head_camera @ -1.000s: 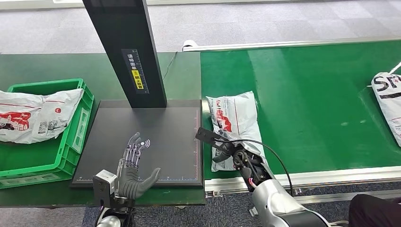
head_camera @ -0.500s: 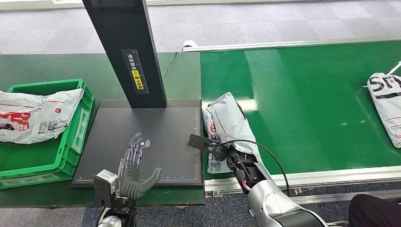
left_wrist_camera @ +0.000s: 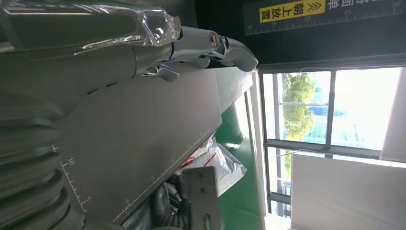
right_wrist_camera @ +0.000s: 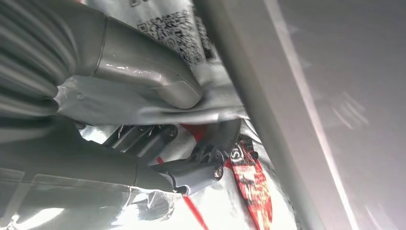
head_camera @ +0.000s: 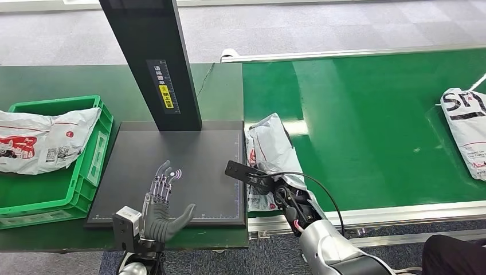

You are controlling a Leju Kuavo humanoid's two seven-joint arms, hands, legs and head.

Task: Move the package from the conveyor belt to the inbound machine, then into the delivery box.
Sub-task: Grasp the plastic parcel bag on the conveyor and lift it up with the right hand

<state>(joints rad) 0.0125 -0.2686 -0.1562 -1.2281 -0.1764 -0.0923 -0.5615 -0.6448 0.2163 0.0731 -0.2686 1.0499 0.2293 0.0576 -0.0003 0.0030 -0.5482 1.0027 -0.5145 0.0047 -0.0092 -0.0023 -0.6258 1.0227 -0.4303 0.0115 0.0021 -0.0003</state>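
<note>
Package (head_camera: 269, 154) gripped by right hand (head_camera: 274, 186) at conveyor belt (head_camera: 378, 114) edge.

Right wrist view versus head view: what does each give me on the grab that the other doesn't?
Right wrist view alone: the thumb and fingers pinching a fold of the package, beside its QR label.

Head view alone: the green bin holding another package, the open left hand over the scanner platform, a further package on the belt.

Both: the right hand gripping the package at the belt's edge.
</note>
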